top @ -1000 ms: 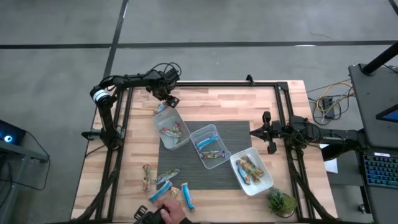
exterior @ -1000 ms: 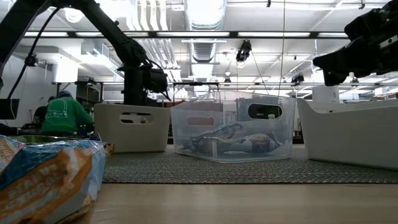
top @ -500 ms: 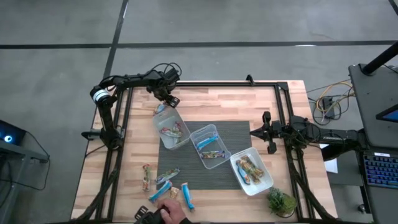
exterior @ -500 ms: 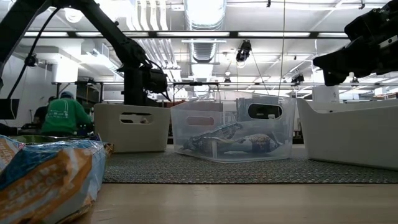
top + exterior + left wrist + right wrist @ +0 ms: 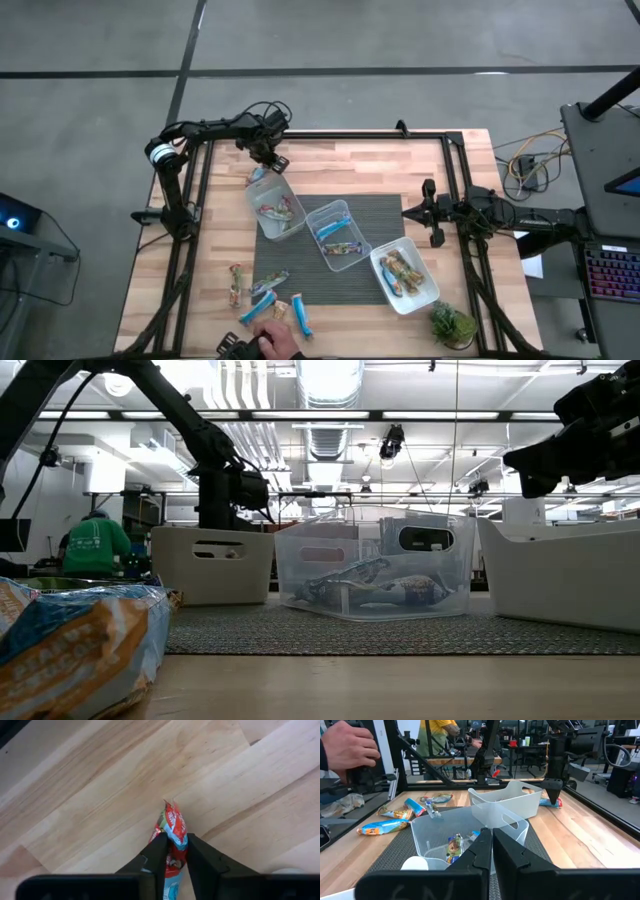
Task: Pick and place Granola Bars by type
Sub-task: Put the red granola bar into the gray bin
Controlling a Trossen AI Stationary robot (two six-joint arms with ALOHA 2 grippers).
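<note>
Left wrist view: crinkly red-printed bar [image 5: 172, 832] between tool [image 5: 173, 857] fingers.

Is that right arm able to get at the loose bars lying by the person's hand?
Probably, with a long reach. The right gripper waits shut beside the mat; the loose bars lie across the table, past the tubs, by the hand.

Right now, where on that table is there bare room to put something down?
Bare wood lies between the left gripper and the right gripper, beyond the tubs. It is crowded near the loose granola bars and the person's hand.
</note>
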